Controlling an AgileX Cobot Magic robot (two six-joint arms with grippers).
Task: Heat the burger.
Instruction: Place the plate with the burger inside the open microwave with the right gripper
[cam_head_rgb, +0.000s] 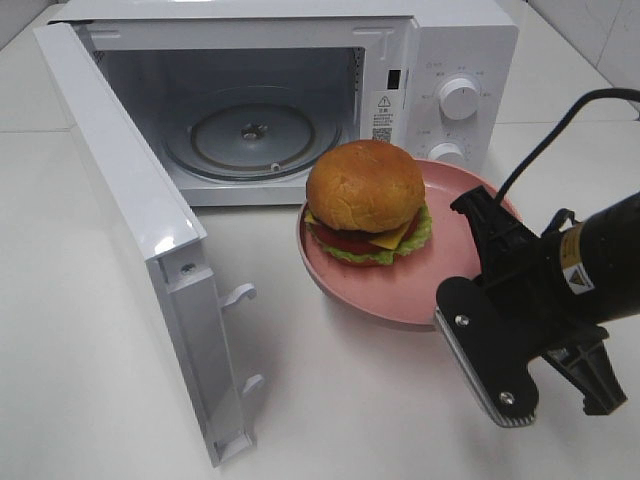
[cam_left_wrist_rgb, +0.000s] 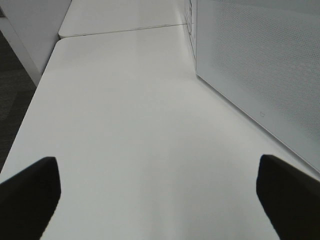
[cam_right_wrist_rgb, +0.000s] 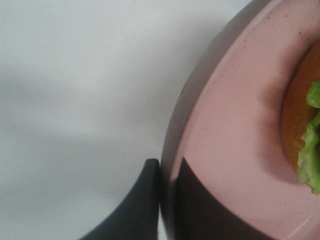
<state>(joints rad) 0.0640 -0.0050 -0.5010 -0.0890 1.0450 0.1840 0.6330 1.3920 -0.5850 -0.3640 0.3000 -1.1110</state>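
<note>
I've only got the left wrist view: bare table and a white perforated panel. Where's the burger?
Observer: The burger sits on a pink plate, right in front of the microwave.
Operator: Is anything gripping it?
Observer: The right hand is shut on the plate's rim. It doesn't touch the burger.
Operator: Is the microwave ready?
Observer: Its door stands wide open, and only the glass turntable shows inside.
</note>
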